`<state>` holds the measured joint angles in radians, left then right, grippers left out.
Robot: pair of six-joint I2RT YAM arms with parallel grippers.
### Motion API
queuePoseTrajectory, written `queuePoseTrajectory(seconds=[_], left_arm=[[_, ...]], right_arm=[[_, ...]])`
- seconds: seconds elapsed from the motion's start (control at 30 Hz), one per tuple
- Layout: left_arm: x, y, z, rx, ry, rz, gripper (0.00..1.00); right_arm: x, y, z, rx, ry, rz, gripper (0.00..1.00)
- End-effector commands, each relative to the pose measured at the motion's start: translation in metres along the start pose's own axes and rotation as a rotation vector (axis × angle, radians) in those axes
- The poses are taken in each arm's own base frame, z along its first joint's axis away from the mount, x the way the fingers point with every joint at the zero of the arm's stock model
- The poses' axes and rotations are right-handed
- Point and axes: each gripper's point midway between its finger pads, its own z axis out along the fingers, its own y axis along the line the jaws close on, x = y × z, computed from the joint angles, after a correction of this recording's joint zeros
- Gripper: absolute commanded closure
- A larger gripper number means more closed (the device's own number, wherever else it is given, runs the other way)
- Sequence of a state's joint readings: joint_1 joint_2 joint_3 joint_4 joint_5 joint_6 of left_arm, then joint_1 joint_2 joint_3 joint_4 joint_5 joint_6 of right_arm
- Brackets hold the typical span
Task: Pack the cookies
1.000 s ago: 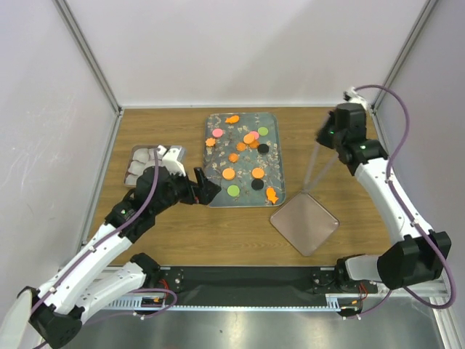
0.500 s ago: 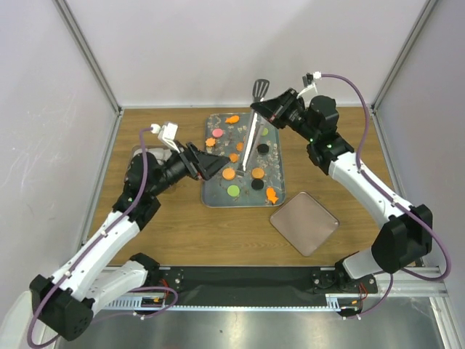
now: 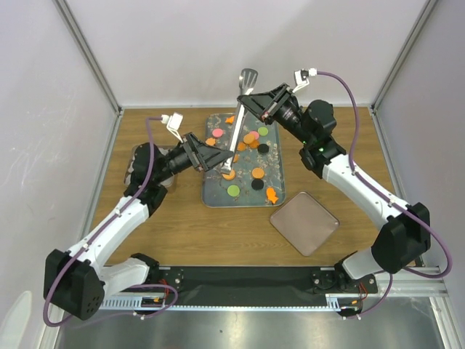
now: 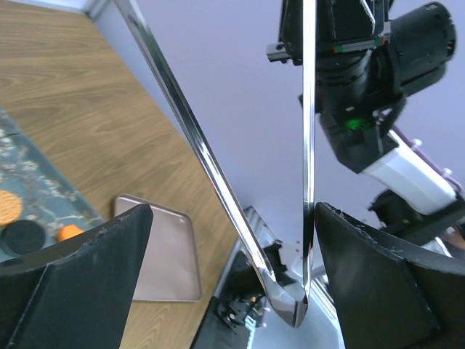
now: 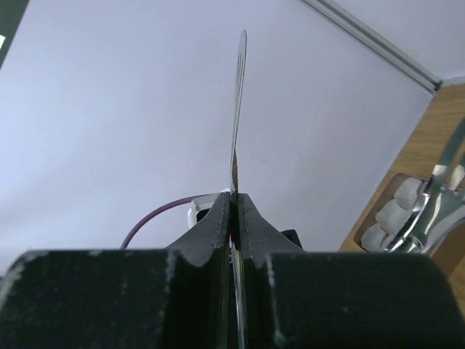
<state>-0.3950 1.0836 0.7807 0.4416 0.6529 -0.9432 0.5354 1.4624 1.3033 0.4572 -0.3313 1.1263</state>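
- The right gripper [image 5: 232, 206] is pinched narrow on one thin arm of the metal tongs [image 3: 245, 91]. It holds them raised over the far part of the floral tray [image 3: 210, 200], with the slotted head toward the back wall.
- The left gripper [image 4: 234, 209] stands wide. The tongs' joined end lies between its fingers [image 4: 80, 269]; I cannot tell whether either pad touches the metal.
- The cookies [image 3: 258, 173] lie scattered on the floral tray below both grippers: orange, pink, green and black discs, plus orange fish shapes.
- A square brown tray [image 3: 305, 222] sits on the table [image 3: 174, 225], just right of the floral tray's near corner.
- A container of white cups [image 5: 396, 211] sits left of the floral tray, partly hidden by the left arm.
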Motion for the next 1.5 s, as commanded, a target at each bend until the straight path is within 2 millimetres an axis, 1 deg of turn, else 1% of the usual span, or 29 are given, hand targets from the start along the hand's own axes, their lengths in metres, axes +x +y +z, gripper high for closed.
queuePoseTrajectory(seconds=[0.0, 0.03, 0.07, 0.13, 0.17, 0.2, 0.23, 0.4, 0.53, 0.6, 0.7, 0.73, 0.8, 0.83, 0.87, 0.9, 0.93, 0.97, 1.03, 1.07, 1.13, 1.17, 1.2, 1.23, 1.43, 1.47], left_arm=[[-0.014, -0.032, 0.001, 0.148, -0.02, 0.018, 0.0], [-0.013, -0.034, 0.001, 0.162, -0.015, -0.006, 0.0], [-0.011, -0.032, 0.001, 0.164, -0.013, -0.021, 0.0], [-0.012, -0.039, 0.0, 0.201, -0.017, -0.036, 0.0], [-0.011, -0.037, 0.001, 0.205, -0.014, -0.05, 0.0], [-0.012, -0.04, 0.001, 0.217, -0.017, -0.054, 0.0], [-0.014, -0.044, 0.0, 0.234, -0.022, -0.064, 0.0], [-0.018, -0.051, 0.0, 0.253, -0.024, -0.07, 0.01], [-0.021, -0.057, -0.001, 0.26, -0.025, -0.07, 0.03], [-0.022, -0.059, -0.001, 0.263, -0.028, -0.074, 0.05], [-0.022, -0.054, -0.001, 0.245, -0.038, -0.091, 0.08], [-0.022, -0.053, -0.002, 0.243, -0.04, -0.096, 0.09], [-0.022, -0.053, -0.002, 0.244, -0.045, -0.098, 0.09], [-0.022, -0.053, -0.002, 0.245, -0.047, -0.098, 0.11], [-0.021, -0.052, -0.002, 0.243, -0.046, -0.104, 0.12], [-0.022, -0.053, -0.003, 0.249, -0.046, -0.103, 0.12], [-0.022, -0.054, -0.003, 0.251, -0.047, -0.102, 0.14], [-0.021, -0.054, -0.003, 0.252, -0.046, -0.104, 0.15], [-0.019, -0.053, -0.004, 0.249, -0.044, -0.106, 0.17], [-0.019, -0.053, -0.005, 0.25, -0.043, -0.106, 0.18], [-0.017, -0.051, -0.004, 0.24, -0.038, -0.103, 0.19], [-0.017, -0.05, -0.005, 0.238, -0.037, -0.102, 0.2], [-0.016, -0.05, -0.005, 0.238, -0.034, -0.097, 0.21], [-0.015, -0.047, -0.004, 0.228, -0.03, -0.101, 0.23], [-0.01, -0.042, -0.005, 0.212, -0.021, -0.091, 0.23], [-0.01, -0.041, -0.005, 0.21, -0.019, -0.091, 0.23]], right_arm=[[-0.007, 0.045, 0.001, -0.167, -0.036, -0.024, 1.0], [-0.005, 0.045, 0.002, -0.174, -0.032, -0.026, 1.0], [-0.001, 0.047, 0.003, -0.183, -0.027, -0.026, 1.0], [0.003, 0.052, 0.004, -0.211, -0.03, -0.033, 1.0], [0.005, 0.052, 0.004, -0.215, -0.027, -0.041, 1.0], [0.011, 0.054, 0.006, -0.223, -0.016, -0.042, 1.0], [0.015, 0.052, 0.008, -0.222, -0.01, -0.044, 1.0], [0.032, 0.055, 0.009, -0.247, 0.014, -0.065, 1.0], [0.045, 0.05, 0.01, -0.237, 0.039, -0.088, 1.0], [0.049, 0.043, 0.008, -0.227, 0.032, -0.085, 1.0], [0.047, 0.049, 0.003, -0.248, 0.002, -0.095, 1.0], [0.048, 0.045, 0.002, -0.235, -0.007, -0.103, 1.0], [0.048, 0.05, -0.002, -0.242, -0.021, -0.117, 1.0], [0.048, 0.046, -0.004, -0.23, -0.032, -0.127, 1.0], [0.051, 0.047, -0.005, -0.232, -0.034, -0.129, 1.0], [0.049, 0.051, -0.008, -0.237, -0.049, -0.136, 1.0], [0.047, 0.05, -0.009, -0.23, -0.07, -0.136, 1.0], [0.049, 0.045, -0.012, -0.221, -0.078, -0.138, 1.0], [0.043, 0.047, -0.017, -0.227, -0.116, -0.136, 1.0], [0.044, 0.044, -0.018, -0.218, -0.12, -0.131, 1.0], [0.041, 0.044, -0.019, -0.208, -0.138, -0.121, 1.0], [0.041, 0.04, -0.019, -0.193, -0.144, -0.113, 1.0], [0.042, 0.04, -0.02, -0.19, -0.15, -0.096, 1.0], [0.037, 0.039, -0.021, -0.177, -0.172, -0.085, 1.0], [0.032, 0.027, -0.024, -0.123, -0.216, -0.004, 1.0], [0.027, 0.026, -0.025, -0.113, -0.243, 0.009, 1.0]])
